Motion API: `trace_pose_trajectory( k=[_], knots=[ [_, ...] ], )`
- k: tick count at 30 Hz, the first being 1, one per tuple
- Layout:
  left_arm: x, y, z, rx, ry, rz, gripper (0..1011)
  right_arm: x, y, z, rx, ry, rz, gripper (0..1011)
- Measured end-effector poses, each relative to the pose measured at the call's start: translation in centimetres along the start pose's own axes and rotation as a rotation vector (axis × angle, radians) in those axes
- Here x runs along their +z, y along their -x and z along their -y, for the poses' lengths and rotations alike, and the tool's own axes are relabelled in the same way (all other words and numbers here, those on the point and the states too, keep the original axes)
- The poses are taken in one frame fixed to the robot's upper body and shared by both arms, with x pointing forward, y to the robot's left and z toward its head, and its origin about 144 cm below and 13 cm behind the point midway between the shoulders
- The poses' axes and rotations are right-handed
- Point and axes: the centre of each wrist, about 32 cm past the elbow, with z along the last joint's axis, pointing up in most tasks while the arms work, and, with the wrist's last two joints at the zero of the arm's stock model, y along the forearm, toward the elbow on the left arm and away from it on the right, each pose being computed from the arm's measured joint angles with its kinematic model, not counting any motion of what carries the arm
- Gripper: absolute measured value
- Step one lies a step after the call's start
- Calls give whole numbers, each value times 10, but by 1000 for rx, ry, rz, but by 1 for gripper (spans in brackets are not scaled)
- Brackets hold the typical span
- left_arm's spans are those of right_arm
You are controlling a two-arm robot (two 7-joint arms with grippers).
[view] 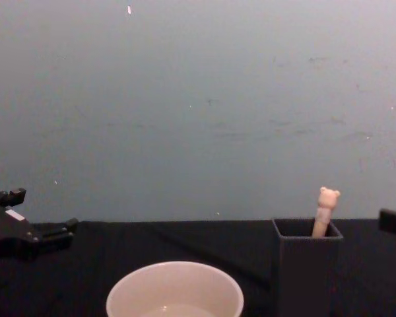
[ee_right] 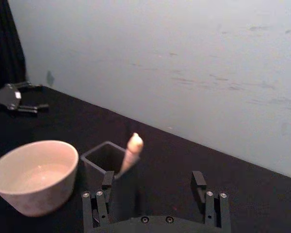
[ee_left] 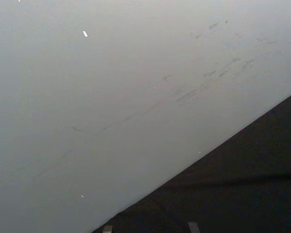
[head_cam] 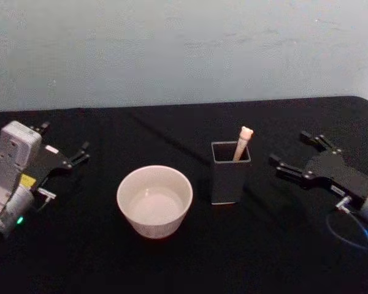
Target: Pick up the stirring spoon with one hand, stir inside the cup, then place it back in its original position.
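Head view: cream bear-topped spoon (head_cam: 243, 142) in dark grey square holder (head_cam: 229, 184).
Your left gripper (head_cam: 66, 138) and right gripper (head_cam: 288, 149) gape empty.

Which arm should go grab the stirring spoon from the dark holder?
Right. The right gripper sits just beside the holder with the stirring spoon, jaws open; the left gripper lies beyond the cup.

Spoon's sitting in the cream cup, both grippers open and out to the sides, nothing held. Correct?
One thing is off. The stirring spoon stands in the dark holder, not in the cup, which sits to the holder's left. The head view shows this. The rest holds: the left gripper and right gripper are open, out to the sides, holding nothing.
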Motion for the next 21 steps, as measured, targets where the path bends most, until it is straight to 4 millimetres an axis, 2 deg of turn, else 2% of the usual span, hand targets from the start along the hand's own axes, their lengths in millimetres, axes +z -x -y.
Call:
trace_pose_trajectory(
  k=[21],
  knots=[
    [0, 0, 0, 0, 0, 0, 1001, 9, -1, -56, 29, 17, -120, 1002]
  ],
)
